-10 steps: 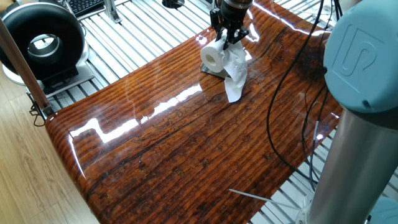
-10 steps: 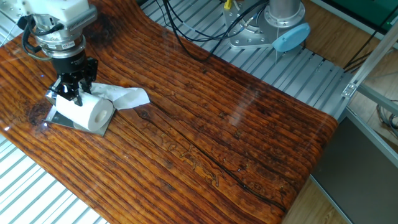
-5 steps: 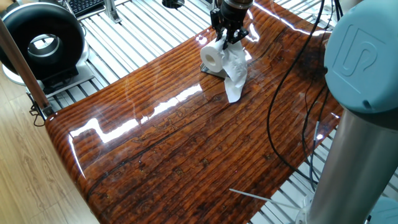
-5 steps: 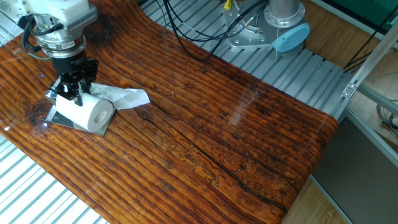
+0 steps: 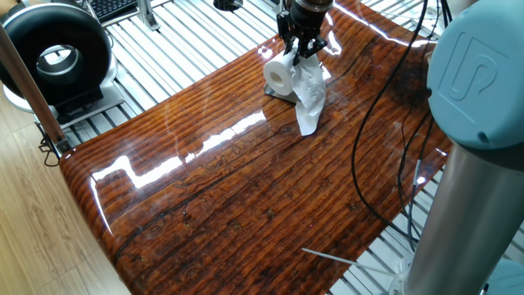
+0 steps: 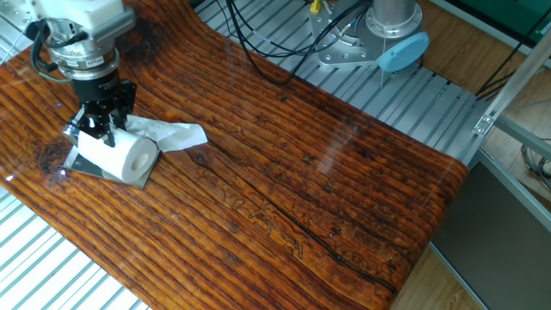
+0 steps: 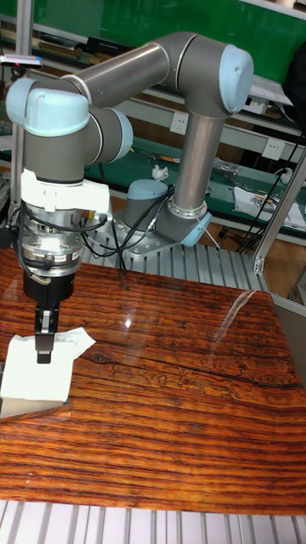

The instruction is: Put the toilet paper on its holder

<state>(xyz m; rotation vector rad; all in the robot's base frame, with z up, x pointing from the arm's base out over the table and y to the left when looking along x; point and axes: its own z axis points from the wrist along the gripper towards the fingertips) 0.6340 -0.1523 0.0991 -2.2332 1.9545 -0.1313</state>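
Note:
The toilet paper [image 6: 131, 157] is a white roll lying on its side on the holder's [image 6: 84, 164] shiny flat base plate, at the table's far corner. Its loose sheet [image 6: 176, 133] trails across the wood. My gripper [image 6: 101, 129] points down at the roll's rear end, and its dark fingers are pressed against the tissue. In one fixed view the roll [image 5: 281, 74] shows its hollow core below the gripper [image 5: 301, 49], with the plate [image 5: 282, 94] under it. In the tall fixed view the gripper [image 7: 42, 353] overlaps the roll [image 7: 30, 378]. The holder's upright bars are hidden.
A big black ring-shaped device [image 5: 56, 56] stands off the table at the far left. Black cables [image 5: 368, 123] run over the glossy wooden tabletop [image 5: 246, 188]. The arm's base [image 6: 379, 43] sits on the slatted metal frame beyond the table.

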